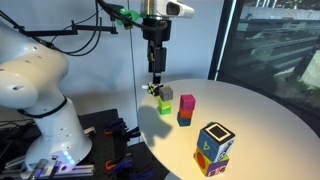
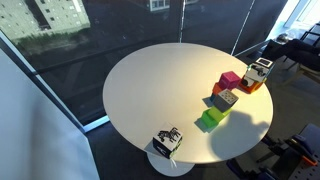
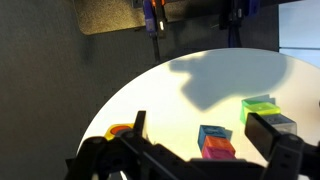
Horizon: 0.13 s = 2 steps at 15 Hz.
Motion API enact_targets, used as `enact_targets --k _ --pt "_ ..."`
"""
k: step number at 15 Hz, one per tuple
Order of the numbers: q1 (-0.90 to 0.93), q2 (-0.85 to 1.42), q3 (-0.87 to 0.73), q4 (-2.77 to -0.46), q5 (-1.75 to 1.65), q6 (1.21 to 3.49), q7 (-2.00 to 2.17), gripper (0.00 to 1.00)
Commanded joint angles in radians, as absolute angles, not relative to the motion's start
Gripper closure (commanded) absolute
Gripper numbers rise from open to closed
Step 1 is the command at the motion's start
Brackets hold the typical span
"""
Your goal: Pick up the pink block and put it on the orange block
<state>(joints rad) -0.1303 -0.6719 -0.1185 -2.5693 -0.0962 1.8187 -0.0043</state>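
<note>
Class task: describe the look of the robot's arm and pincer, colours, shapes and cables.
The arm is glossy white, built of bulky rounded segments. The pincer is black, under a white wrist piece with a green part beside it. Thin black cables run nearby.

Blocks on the round table (image 1: 262, 112), placed from the pink block (image 1: 186, 103).

In an exterior view I read the pink block as sitting on top of the orange block (image 1: 186, 119). The green cube (image 1: 164, 106) lies just left of that stack, near it but apart, by the table's left edge. The patterned cube (image 1: 214, 148) lies to the stack's right and in front of it, nearer the camera, close to the near rim and farther from the green cube.
</note>
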Motion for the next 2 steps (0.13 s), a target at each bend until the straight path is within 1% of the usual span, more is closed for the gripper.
enact_targets --k 1,2 --pt "-0.133 -0.671 -0.116 -2.568 -0.095 1.817 -0.006 0.0" --pt "-0.133 -0.671 -0.116 -2.568 -0.095 1.817 -0.006 0.0"
